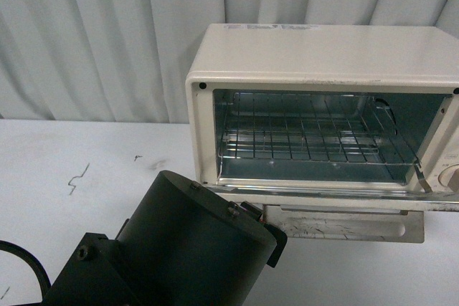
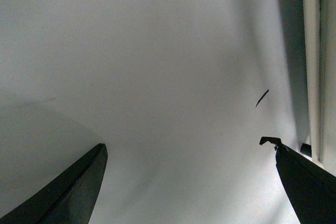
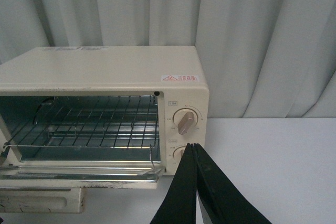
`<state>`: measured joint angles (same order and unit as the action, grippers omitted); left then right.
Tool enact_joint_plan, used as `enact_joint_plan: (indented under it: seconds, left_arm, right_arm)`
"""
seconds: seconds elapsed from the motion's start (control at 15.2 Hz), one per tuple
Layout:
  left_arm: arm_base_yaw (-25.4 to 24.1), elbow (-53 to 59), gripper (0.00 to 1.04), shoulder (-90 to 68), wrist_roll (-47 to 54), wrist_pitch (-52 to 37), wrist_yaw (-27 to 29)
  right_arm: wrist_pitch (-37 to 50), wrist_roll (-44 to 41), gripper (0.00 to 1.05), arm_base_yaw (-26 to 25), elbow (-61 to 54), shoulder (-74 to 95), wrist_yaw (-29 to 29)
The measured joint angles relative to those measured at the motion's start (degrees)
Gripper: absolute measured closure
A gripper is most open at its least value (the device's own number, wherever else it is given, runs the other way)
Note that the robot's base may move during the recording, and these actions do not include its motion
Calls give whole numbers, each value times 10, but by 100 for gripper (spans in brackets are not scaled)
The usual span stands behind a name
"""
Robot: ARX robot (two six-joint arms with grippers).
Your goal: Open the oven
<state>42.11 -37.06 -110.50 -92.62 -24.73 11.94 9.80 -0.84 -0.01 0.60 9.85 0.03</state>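
The cream-white oven (image 1: 323, 55) stands on the white table with its door (image 1: 323, 203) folded down flat and the beige bar handle (image 1: 344, 227) at the front. The wire rack (image 1: 308, 141) shows inside. My left arm (image 1: 193, 249) is low in front of the oven's left corner. In the left wrist view, my left gripper (image 2: 185, 143) is open over bare table, with a pale edge of the oven (image 2: 315, 51) beside it. My right gripper (image 3: 192, 145) is shut on nothing, in front of the lower knob (image 3: 179, 153) on the oven (image 3: 105, 66), below the upper knob (image 3: 185, 120).
A pale pleated curtain (image 1: 107, 34) hangs behind the oven. The white table (image 1: 72, 163) carries small dark scratch marks (image 1: 77, 177) to the left of the oven. More table (image 3: 273, 161) lies to the oven's right.
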Motion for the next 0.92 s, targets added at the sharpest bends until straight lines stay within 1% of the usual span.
enact_joint_plan:
  seconds: [0.07, 0.13, 0.2, 0.46, 0.53, 0.59, 0.66, 0.92]
  left_arm:
    - [0, 0, 7, 0, 0, 0, 0]
    - [0, 0, 7, 0, 0, 0, 0]
    - [0, 0, 7, 0, 0, 0, -1]
    - [0, 0, 7, 0, 0, 0, 0]
    - [0, 0, 7, 0, 0, 0, 0]
    - [0, 0, 7, 0, 0, 0, 0]
    - [0, 0, 7, 0, 0, 0, 0]
    - [0, 0, 7, 0, 0, 0, 0]
  right_arm:
    - [-35, 0, 103, 0, 1, -23, 0]
    - [-99, 0, 103, 0, 0, -71, 0]
    - [-97, 0, 103, 0, 0, -96, -1]
    - [-100, 0, 102, 0, 0, -97, 0]
    - [-100, 0, 94, 0, 0, -97, 0]
    - [-100, 0, 83, 0, 0, -97, 0]
    - [-100, 0, 78, 0, 0, -97, 0]
    - [-100, 0, 50, 0, 0, -97, 0]
